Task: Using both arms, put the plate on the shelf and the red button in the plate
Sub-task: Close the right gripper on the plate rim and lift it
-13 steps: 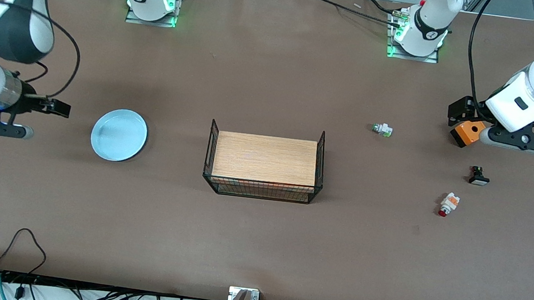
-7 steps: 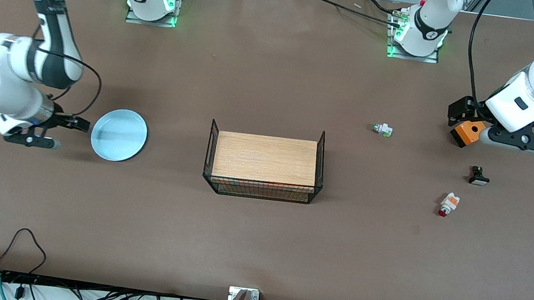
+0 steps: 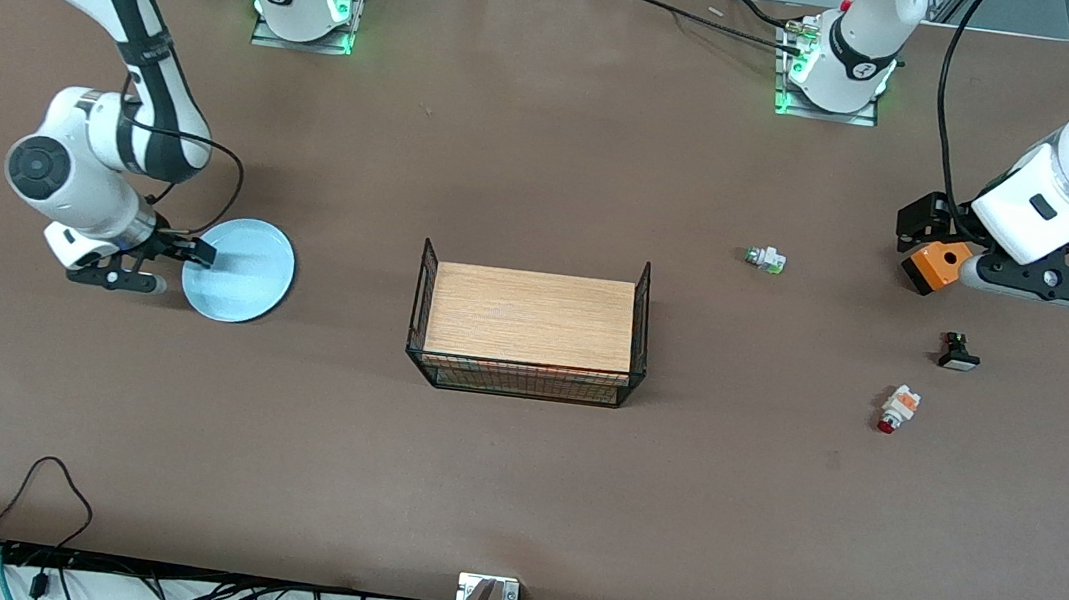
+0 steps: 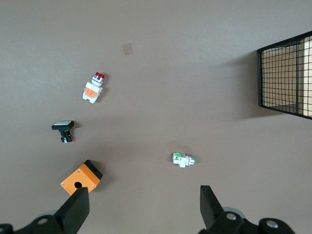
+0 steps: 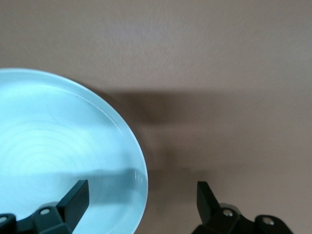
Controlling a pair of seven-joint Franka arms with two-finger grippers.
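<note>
The pale blue plate (image 3: 241, 269) lies flat on the table toward the right arm's end. My right gripper (image 3: 174, 269) is open and low at the plate's edge, with one finger over the plate and one outside it. In the right wrist view the plate (image 5: 58, 146) has its rim between the fingers of the right gripper (image 5: 141, 195). The red button (image 3: 896, 409) lies on its side toward the left arm's end and also shows in the left wrist view (image 4: 92, 87). My left gripper (image 3: 1039, 285) hangs open and empty in the air beside an orange box; it also shows in its own wrist view (image 4: 144, 202).
A wooden-topped wire basket (image 3: 530, 335) stands mid-table. An orange box (image 3: 936, 265), a black button with white cap (image 3: 958, 351) and a white button with green tip (image 3: 766, 259) lie near the red button.
My right arm has swung toward the plate and come down, so its open gripper now straddles the plate's rim. The left arm has not moved.
</note>
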